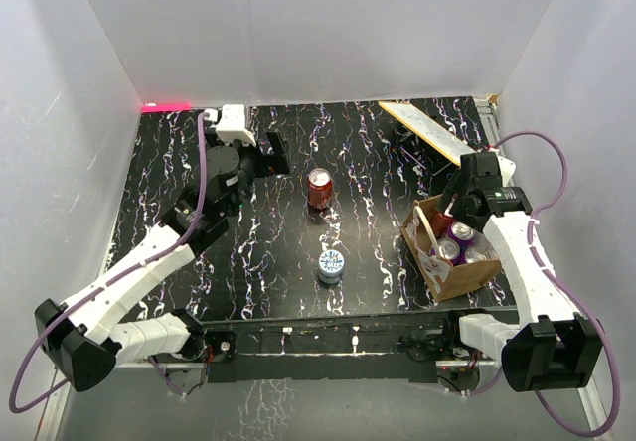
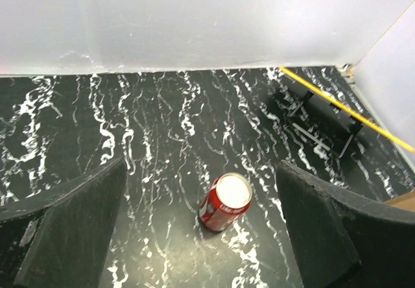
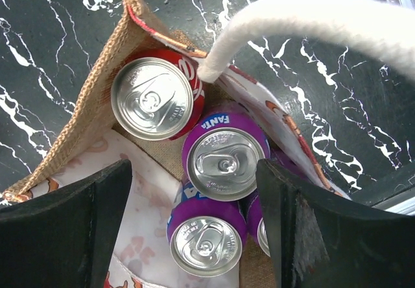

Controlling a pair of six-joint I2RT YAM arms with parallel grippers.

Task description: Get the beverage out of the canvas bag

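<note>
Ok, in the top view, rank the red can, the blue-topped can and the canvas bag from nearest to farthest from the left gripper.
1. Red can: just to the right of the left gripper, toward the back.
2. Blue-topped can: centre, closer to the near edge.
3. Canvas bag: far right, clearly the farthest.

Canvas bag (image 1: 463,280): tan, boxy, upright near right edge of table (image 1: 258,252), mouth open, cream handle (image 3: 311,15) arcing over it. Inside, upright, packed together: red can (image 3: 152,98), purple Fanta can (image 3: 224,161), second purple can (image 3: 206,239), all unopened.
</note>
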